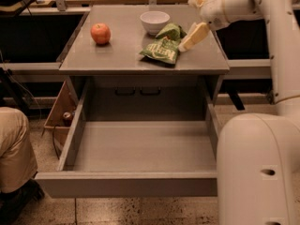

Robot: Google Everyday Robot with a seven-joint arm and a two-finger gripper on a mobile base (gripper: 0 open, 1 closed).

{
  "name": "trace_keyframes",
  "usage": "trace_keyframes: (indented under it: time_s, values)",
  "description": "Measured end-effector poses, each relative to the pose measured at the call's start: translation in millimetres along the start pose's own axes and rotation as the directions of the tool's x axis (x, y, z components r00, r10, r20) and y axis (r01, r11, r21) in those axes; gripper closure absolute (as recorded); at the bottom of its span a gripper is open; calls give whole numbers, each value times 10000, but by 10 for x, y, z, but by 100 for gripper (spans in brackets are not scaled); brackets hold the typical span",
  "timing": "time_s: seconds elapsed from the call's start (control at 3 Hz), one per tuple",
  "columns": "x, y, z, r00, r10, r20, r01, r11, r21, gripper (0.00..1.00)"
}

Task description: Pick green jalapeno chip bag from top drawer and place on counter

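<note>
The green jalapeno chip bag [161, 49] lies crumpled on the counter [117, 55], toward its right front, beside the bowl. My gripper [187, 25] hovers just right of the bag, over the counter's right edge. It is open and holds nothing. One pale finger [194, 35] points down toward the bag's right side without gripping it. The top drawer [140, 149] is pulled fully out below the counter, and its bottom is bare.
A red apple [101, 33] sits on the counter's left. A white bowl [154, 20] stands at the back, next to the bag. A person's leg [14, 149] is at the left of the drawer. My white base [258, 168] stands at the right front.
</note>
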State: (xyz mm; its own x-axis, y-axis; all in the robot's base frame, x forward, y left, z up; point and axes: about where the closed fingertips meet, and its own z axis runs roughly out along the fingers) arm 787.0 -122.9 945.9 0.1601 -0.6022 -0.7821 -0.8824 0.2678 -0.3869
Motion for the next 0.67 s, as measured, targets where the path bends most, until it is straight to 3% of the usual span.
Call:
trace_keyframes:
  time_s: [0.33, 0.67]
  values:
    - [-138, 131, -739, 9984, -490, -282, 491, 9988, 13, 0]
    - [-138, 131, -739, 9984, -490, -282, 491, 9988, 13, 0]
